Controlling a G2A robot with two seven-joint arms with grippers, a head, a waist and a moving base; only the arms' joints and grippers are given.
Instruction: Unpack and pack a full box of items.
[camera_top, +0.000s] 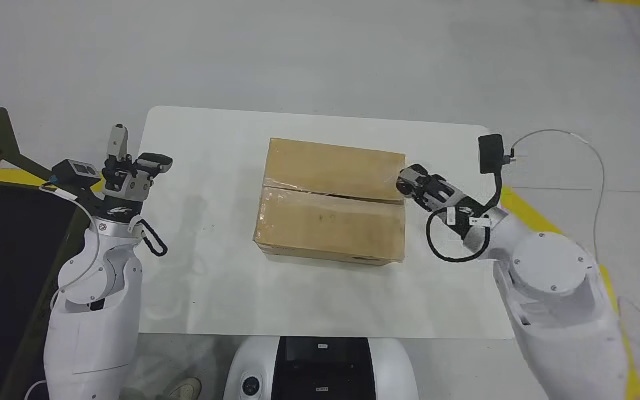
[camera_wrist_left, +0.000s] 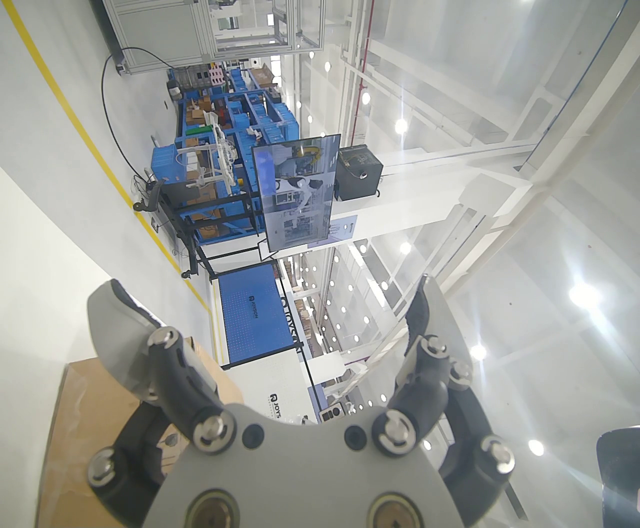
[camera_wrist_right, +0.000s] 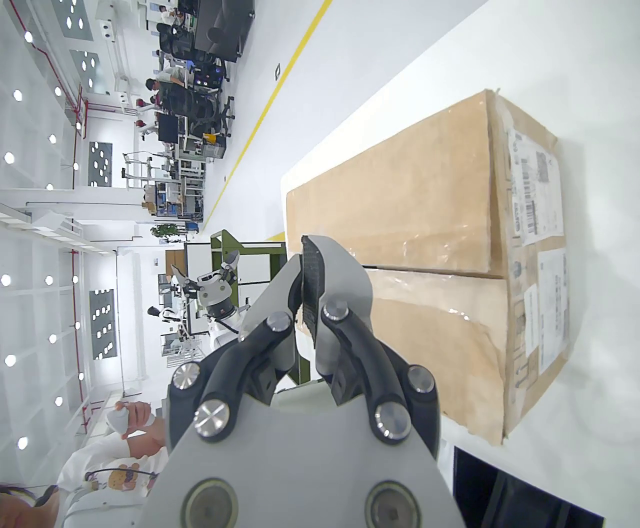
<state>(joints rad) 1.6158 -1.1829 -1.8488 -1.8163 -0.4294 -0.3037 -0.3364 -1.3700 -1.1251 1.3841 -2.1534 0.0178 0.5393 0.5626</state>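
A closed brown cardboard box (camera_top: 332, 200) sits in the middle of the white table (camera_top: 200, 290), its two top flaps meeting along a taped seam. White labels cover its end face (camera_wrist_right: 537, 215). My right gripper (camera_top: 408, 181) is at the box's right end, level with the seam, its fingers (camera_wrist_right: 312, 280) shut with nothing between them. My left gripper (camera_top: 133, 160) is raised over the table's left edge, well clear of the box, and stands open and empty (camera_wrist_left: 270, 320). A corner of the box (camera_wrist_left: 75, 400) shows behind its fingers.
A dark panel (camera_top: 25, 260) stands off the table's left side. A black cable with a small black unit (camera_top: 492, 155) loops off the right arm. Bare tabletop lies in front of and behind the box.
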